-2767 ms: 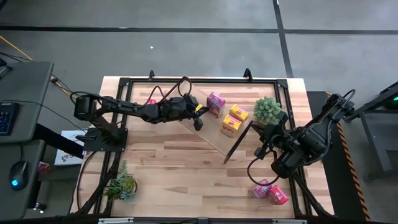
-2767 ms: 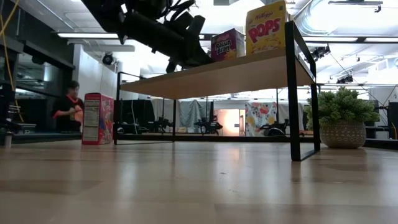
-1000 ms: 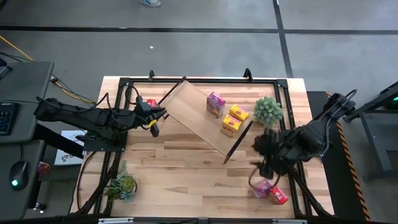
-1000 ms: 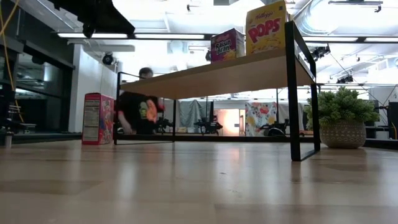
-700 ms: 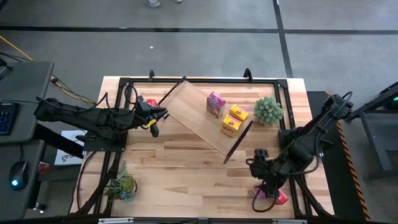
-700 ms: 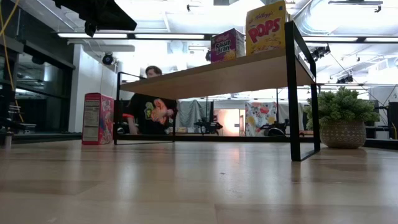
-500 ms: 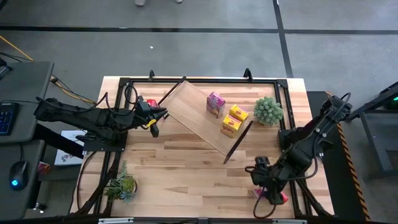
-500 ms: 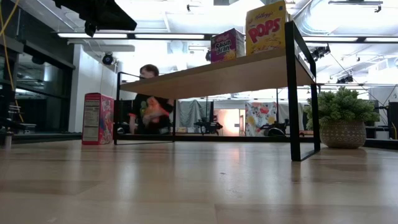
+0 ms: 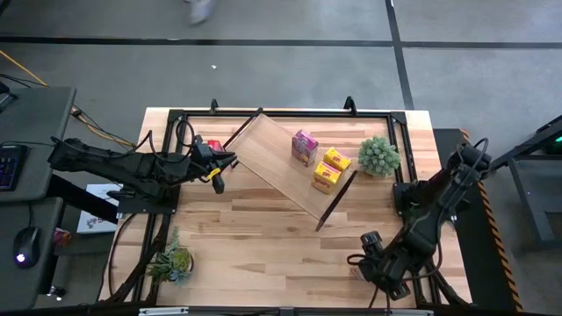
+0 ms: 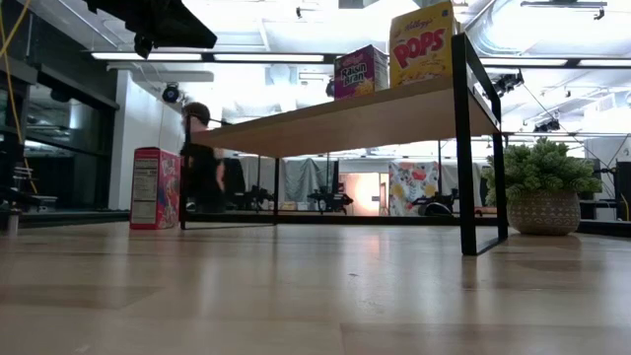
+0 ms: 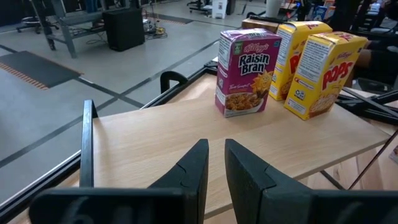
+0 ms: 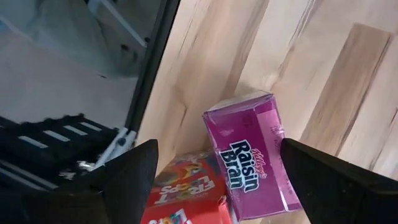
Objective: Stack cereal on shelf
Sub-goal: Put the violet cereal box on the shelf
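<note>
From above, the shelf (image 9: pixel 285 171) lies at an angle across the far half of the table (image 9: pixel 263 246), with a magenta cereal box (image 9: pixel 305 147) and two yellow cereal boxes (image 9: pixel 329 170) standing on its board near a round green potted plant (image 9: pixel 378 155). At the shelf's left end a red cereal box (image 9: pixel 212 145) shows on the table just beside the left gripper (image 9: pixel 219 180), whose arm reaches in from the left edge. The right gripper (image 9: pixel 373 268) hangs over the table's near right corner, hiding whatever lies beneath it, and a second small plant (image 9: pixel 172 262) sits at the near left. At table height, the shelf (image 10: pixel 365 118) stands on its dark end frames with the magenta box (image 10: pixel 359 71) and a yellow box (image 10: pixel 422 44) on top, the red box (image 10: pixel 155 187) upright on the table beyond its far end (a person (image 10: pixel 202 163) shows in the room behind it), and the potted plant (image 10: pixel 540 192) beside the near frame. Past the left wrist, the fingers (image 11: pixel 249 177) are nearly together and hold nothing, above the shelf board (image 11: pixel 155 140); the magenta box (image 11: pixel 247 73) and yellow boxes (image 11: pixel 314 65) stand well ahead of them. Past the right wrist, the fingers (image 12: pixel 127 171) are spread wide on either side of a magenta box (image 12: pixel 252 155) lying flat, touching a red box (image 12: pixel 186 199) beside it.
</note>
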Robot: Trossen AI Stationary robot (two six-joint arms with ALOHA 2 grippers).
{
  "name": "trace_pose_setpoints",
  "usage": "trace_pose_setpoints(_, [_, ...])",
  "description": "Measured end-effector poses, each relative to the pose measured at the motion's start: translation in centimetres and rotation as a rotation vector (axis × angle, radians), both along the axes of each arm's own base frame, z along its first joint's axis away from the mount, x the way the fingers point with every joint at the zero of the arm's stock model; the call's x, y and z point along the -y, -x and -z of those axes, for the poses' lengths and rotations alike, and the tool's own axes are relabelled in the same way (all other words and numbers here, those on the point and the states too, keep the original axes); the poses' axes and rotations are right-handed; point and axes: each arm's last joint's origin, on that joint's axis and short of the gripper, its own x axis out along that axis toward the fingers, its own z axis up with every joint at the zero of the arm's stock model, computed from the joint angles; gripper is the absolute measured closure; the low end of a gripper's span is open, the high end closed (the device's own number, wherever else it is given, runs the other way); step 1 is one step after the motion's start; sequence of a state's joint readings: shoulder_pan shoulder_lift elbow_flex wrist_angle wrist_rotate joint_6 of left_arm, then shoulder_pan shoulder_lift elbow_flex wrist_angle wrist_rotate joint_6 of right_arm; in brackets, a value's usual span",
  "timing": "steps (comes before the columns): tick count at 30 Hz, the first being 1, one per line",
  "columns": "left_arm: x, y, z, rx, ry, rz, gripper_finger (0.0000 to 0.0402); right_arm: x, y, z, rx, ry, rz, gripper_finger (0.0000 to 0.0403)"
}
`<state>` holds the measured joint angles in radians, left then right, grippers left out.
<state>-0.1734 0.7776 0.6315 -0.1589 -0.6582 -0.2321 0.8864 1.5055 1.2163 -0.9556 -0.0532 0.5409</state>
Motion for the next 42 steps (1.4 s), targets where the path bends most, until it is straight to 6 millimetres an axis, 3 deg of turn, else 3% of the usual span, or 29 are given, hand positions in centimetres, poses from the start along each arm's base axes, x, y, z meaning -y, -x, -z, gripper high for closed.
trace_pose_setpoints(9, [0.0,0.0,0.0,-0.015,-0.026,0.007,0.0355,-0.1,-0.3,0.6,0.091,0.112,-0.06,0.0071])
trace_pose_setpoints(34, [0.0,0.0,0.0,-0.016,-0.029,0.009,0.0355,-0.3,0.2,0.7,0.09,0.136,-0.094,0.0071])
trace_pose_setpoints(42, [0.0,0.0,0.0,-0.016,-0.029,0.009,0.0355,-0.1,0.9,2.3,0.075,0.171,-0.092,0.0071])
